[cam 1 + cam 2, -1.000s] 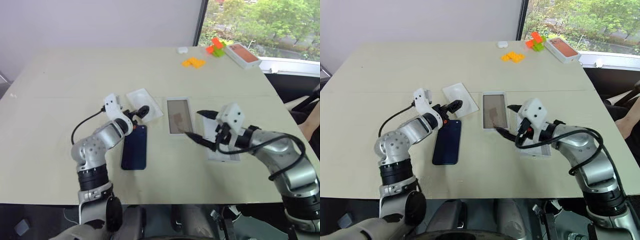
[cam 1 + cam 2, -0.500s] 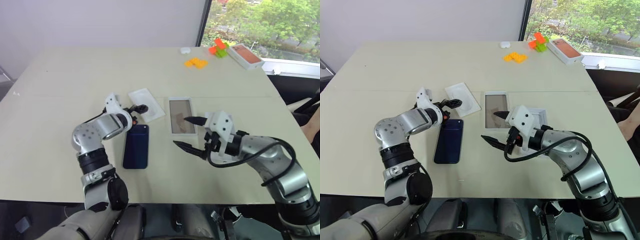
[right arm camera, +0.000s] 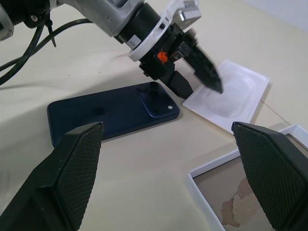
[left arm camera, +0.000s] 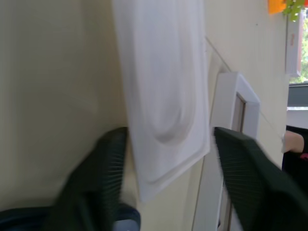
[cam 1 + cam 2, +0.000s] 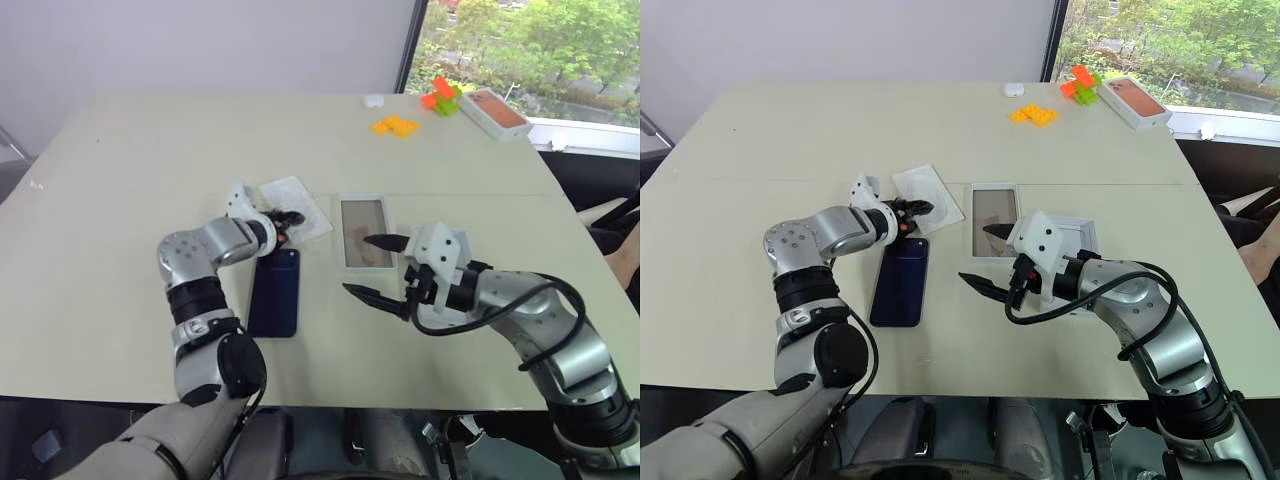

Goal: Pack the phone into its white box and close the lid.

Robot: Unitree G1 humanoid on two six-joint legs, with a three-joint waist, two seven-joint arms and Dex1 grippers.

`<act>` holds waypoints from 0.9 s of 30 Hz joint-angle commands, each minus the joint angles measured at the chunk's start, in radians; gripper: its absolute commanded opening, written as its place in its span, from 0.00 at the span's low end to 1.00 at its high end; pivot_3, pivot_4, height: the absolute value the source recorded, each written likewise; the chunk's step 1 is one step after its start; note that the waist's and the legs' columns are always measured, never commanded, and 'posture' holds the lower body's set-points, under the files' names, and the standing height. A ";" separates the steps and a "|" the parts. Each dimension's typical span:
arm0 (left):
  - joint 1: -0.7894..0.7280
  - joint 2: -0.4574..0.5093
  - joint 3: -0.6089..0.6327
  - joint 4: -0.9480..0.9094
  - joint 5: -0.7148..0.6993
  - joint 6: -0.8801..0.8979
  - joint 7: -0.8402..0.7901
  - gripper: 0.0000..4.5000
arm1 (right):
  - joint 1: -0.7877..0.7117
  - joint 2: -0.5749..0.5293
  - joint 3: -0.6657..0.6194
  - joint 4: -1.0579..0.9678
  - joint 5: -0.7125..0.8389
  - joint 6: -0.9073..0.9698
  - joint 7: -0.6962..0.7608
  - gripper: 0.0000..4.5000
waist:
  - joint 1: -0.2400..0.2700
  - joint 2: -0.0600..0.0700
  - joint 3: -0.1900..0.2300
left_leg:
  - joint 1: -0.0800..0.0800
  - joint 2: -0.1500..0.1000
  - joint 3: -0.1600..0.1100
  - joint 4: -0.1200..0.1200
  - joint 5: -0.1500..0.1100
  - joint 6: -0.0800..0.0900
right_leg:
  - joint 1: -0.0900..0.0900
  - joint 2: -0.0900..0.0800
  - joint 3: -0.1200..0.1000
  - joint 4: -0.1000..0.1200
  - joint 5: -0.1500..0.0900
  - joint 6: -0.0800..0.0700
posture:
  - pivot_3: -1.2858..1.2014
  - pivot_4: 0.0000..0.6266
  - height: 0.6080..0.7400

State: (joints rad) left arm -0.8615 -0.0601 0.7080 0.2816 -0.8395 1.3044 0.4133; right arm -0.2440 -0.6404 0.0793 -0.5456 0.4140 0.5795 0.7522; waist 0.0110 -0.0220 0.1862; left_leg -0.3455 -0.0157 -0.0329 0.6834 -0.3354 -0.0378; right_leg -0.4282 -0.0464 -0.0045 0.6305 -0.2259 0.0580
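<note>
The left gripper (image 3: 195,62) hangs just above the near corner of the thin white card (image 5: 296,205), its two black fingers (image 4: 98,178) set either side of that corner with a gap between them and nothing held; they look partly drawn in, but how far cannot be told. Just beside it, on the robot's side, lies the phone (image 5: 274,291), flat on its face with the camera cluster at the end nearest those fingers.

The right gripper (image 5: 377,267) hovers over the table (image 5: 150,150) with its jaws wide apart and empty. One finger reaches over the near end of the white box (image 5: 363,231), which sits open beyond it, brownish floor showing. The lid (image 5: 1072,243) lies partly hidden under the right wrist.

The risk here lies in how the left fingers meet the card. They stand over the card, not the phone, so a squeeze should take hold of the card as meant. But a thin card on a flat table gives little edge to catch, so the fingers may slip off or push it away. The right arm, low over the box and lid, could nudge either out of place.
</note>
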 commanded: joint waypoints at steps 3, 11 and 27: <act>-0.007 -0.002 0.027 -0.032 -0.058 0.001 -0.010 0.01 | -0.012 0.004 -0.002 -0.026 0.004 -0.012 -0.001 1.00 | 0.000 0.000 0.000 | -0.001 0.000 0.000 0.000 0.000 -0.001 | 0.000 0.000 0.000 0.000 0.000 0.000 | 0.52 0.24 1.00; 0.005 0.000 0.063 -0.072 -0.150 -0.002 0.005 0.01 | -0.012 0.010 0.008 -0.027 0.002 -0.013 -0.005 1.00 | 0.000 -0.001 0.000 | -0.001 0.000 0.000 0.000 0.001 -0.001 | -0.001 0.000 0.000 0.000 0.000 0.000 | 0.52 0.24 1.00; 0.045 0.017 -0.159 -0.179 -0.375 0.308 -0.078 0.01 | 0.098 -0.219 -0.168 -0.024 0.052 0.009 0.140 1.00 | 0.004 -0.002 0.001 | -0.010 -0.004 -0.003 0.001 0.001 -0.001 | -0.007 -0.004 -0.001 0.000 0.000 0.000 | 0.52 0.24 1.00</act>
State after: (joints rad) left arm -0.7926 -0.0404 0.6030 0.1090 -1.2085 1.5919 0.3420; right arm -0.1450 -0.8459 -0.0471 -0.5470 0.4525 0.6034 0.8762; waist 0.0148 -0.0237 0.1871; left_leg -0.3552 -0.0202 -0.0351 0.6840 -0.3350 -0.0383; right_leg -0.4352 -0.0505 -0.0050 0.6302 -0.2256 0.0583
